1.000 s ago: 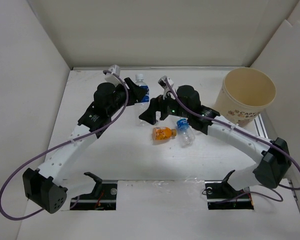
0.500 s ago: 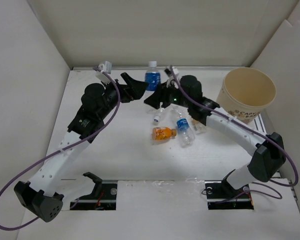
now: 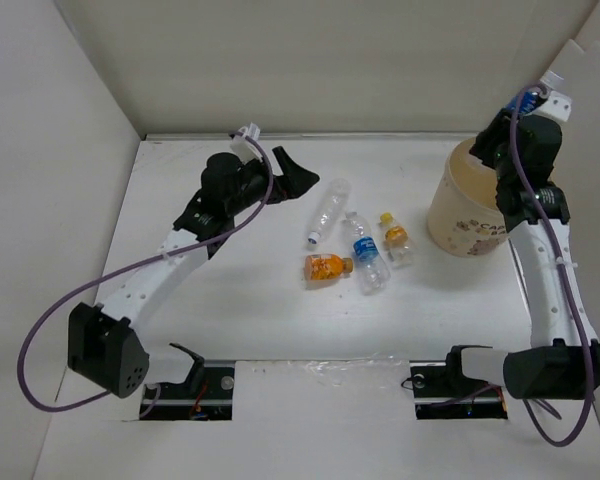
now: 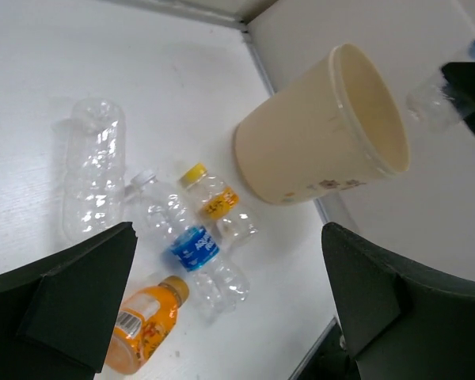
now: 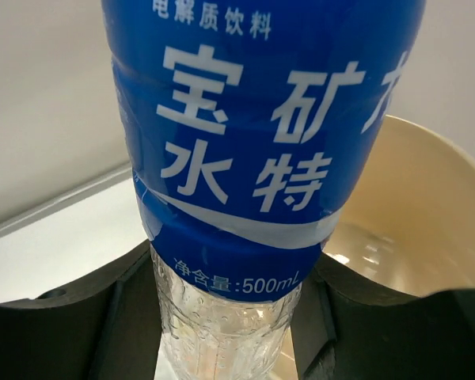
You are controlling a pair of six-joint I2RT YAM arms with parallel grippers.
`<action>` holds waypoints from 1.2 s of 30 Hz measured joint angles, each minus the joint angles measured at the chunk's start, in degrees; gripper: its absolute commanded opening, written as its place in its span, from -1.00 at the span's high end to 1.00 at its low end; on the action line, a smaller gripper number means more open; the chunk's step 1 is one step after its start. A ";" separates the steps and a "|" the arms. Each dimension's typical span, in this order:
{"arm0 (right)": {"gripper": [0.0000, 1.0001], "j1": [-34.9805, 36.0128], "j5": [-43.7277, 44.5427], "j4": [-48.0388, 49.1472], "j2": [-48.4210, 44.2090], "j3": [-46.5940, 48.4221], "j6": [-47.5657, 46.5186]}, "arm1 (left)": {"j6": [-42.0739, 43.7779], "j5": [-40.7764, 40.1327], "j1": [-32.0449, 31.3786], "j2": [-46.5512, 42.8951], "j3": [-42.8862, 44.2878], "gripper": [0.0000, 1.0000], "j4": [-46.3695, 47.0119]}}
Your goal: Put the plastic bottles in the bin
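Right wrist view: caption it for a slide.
Right end effector grips a blue-labelled bottle near the tan bin rim.

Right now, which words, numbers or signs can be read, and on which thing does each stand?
"电解质饮料": raised blue-labelled bottle, label top.
"宝矿" and "水特", a third character cut off: same label.
"净含量:500mL": same label, bottom edge.
Too small or blurred: brown print on the bin; labels of the lying blue-labelled bottle, yellow-capped bottle, orange bottle.
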 measured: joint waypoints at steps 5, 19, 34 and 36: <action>-1.00 -6.05 5.42 -5.25 0.66 0.00 1.25 | 3.41 -7.02 -3.13 7.91 3.78 -1.00 -3.32; -1.00 0.92 11.74 -10.69 -2.62 2.56 1.92 | 19.47 -15.41 -4.13 33.92 30.93 -1.00 -15.65; -1.00 11.76 8.07 -10.47 -10.14 -3.96 1.18 | 24.46 -14.34 -7.61 63.06 54.05 -0.97 -25.44; -1.00 12.94 7.74 -10.60 -10.21 -4.48 0.98 | 23.61 -15.80 -7.74 66.05 57.57 -0.78 -27.52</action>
